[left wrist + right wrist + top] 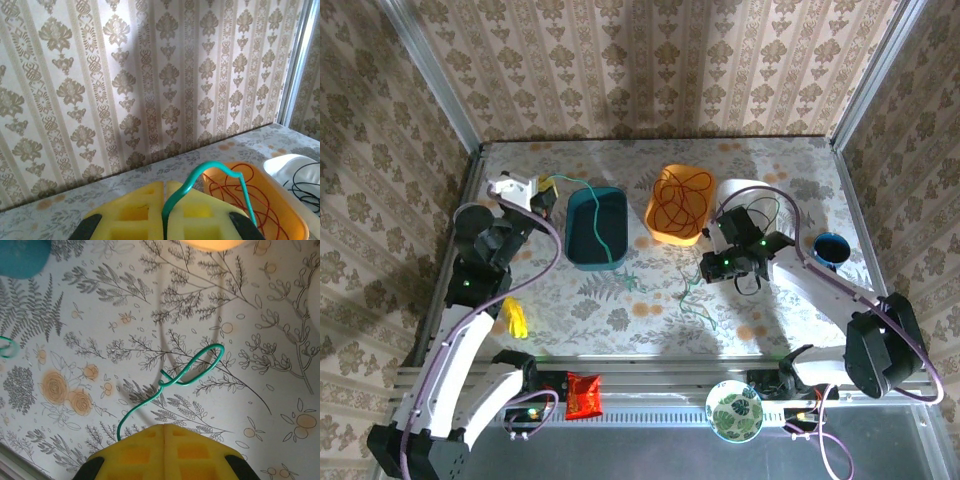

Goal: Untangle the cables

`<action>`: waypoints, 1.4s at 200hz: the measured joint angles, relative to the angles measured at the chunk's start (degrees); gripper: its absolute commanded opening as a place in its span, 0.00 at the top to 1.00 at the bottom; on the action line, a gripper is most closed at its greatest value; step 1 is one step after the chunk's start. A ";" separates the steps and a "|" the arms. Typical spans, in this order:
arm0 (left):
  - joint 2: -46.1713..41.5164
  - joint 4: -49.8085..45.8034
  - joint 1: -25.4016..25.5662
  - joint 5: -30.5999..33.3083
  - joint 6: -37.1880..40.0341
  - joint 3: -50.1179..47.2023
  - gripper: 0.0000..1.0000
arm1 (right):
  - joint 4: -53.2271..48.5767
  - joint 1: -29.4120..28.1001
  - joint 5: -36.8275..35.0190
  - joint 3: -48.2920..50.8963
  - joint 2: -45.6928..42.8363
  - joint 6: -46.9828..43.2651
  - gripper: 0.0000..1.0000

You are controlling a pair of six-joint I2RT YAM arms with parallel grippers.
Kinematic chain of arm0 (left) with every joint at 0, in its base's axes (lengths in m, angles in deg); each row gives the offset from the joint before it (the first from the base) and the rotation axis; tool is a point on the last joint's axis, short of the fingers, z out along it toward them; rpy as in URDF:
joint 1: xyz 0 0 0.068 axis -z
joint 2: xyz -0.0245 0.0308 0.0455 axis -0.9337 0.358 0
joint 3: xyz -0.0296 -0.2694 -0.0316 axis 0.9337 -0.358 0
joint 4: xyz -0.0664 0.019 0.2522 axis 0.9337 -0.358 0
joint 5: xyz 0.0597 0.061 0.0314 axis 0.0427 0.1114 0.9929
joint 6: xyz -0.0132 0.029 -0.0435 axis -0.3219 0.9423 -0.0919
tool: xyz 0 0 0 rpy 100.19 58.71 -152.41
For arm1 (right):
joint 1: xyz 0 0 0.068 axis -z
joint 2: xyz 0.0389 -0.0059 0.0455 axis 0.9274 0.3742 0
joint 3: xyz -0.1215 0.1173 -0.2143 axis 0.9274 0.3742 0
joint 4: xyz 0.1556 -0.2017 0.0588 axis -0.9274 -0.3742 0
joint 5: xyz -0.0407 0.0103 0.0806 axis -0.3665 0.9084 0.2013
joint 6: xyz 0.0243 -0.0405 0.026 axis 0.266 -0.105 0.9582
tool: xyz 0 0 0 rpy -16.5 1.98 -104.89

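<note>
Left gripper [542, 188]: raised at the far left of the bench [570, 300], beside the teal bin [571, 235]. The wrist view shows its yellow pads [130, 212] pressed together with the green cable [220, 167] pinched in the seam between them. The jaws are closed on it. From the pinch the cable arches up and to the right, then drops out of view.

Green cable, overhead view [607, 235]: it leaves the left gripper, loops over the far rim of the teal bin and hangs down inside it. Further green strands lie on the bench between this bin and the right gripper [708, 268].

Right gripper: low over the middle of the bench, in front of the orange bin [655, 225]. In its wrist view the pads [200, 452] meet with no gap. A length of green cable runs out from behind the left pad, curls into a small loop and ends free (its shadow falls well apart from it). Whether the jaws have hold of this length cannot be told.

Red cable [682, 195]: coiled inside the orange bin.

Black cable [305, 182]: lying in the white bin [287, 167], which is just right of the orange one.
</note>
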 measured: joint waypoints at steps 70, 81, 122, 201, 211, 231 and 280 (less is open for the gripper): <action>7.98 -3.52 8.70 -10.58 -0.42 1.79 1.00 | 1.81 -0.02 0.35 0.00 -0.61 -0.57 0.79; 10.03 -3.74 10.82 -11.41 -0.44 1.81 1.00 | 1.81 -0.31 0.61 0.00 -0.59 -0.96 0.70; 13.33 -3.72 13.75 -11.15 -0.50 0.07 1.00 | 1.70 -4.26 2.29 -0.66 2.16 -3.34 0.50; 7.06 -3.91 13.77 -1.38 -1.07 -8.26 1.00 | -2.56 -17.38 -0.11 -14.34 23.08 -12.70 0.49; 5.51 -4.09 13.77 0.42 -1.38 -9.66 1.00 | -3.69 -18.25 -0.44 -16.37 25.77 -14.05 0.48; 3.23 -4.35 13.77 3.87 -2.25 -12.20 1.00 | -7.04 -20.33 -1.97 -20.92 30.71 -17.22 0.48; 2.27 -5.03 13.77 9.27 -3.48 -14.27 1.00 | -12.85 -25.38 -9.07 -28.13 38.42 -24.37 0.47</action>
